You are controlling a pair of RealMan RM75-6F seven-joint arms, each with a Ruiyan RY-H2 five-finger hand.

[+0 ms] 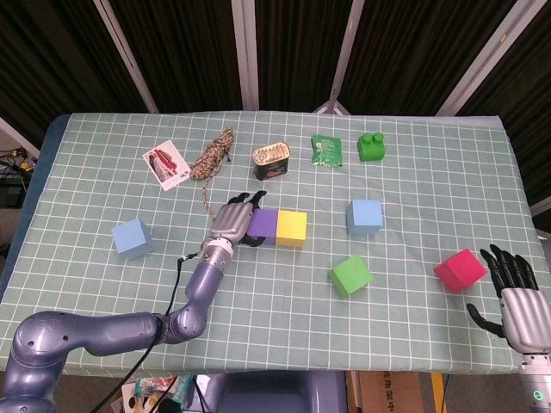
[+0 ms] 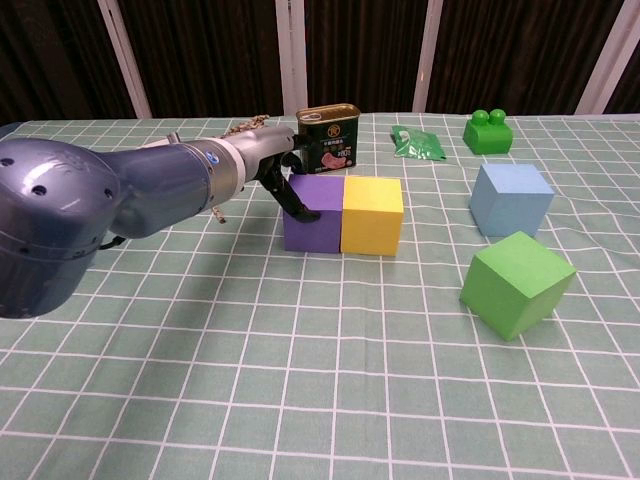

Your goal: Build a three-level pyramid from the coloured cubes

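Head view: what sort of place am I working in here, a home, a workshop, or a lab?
Most likely a lab test bench: a table under a green checked cloth, black curtains on a metal frame behind it, and assorted props such as foam cubes and a tin can.

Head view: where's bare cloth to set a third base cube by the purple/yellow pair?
Free: right of the yellow cube, up to the blue cube; also the wide near strip left of the green cube. Crowded: left of the purple cube, where the left robot hand sits, and behind, by the can.
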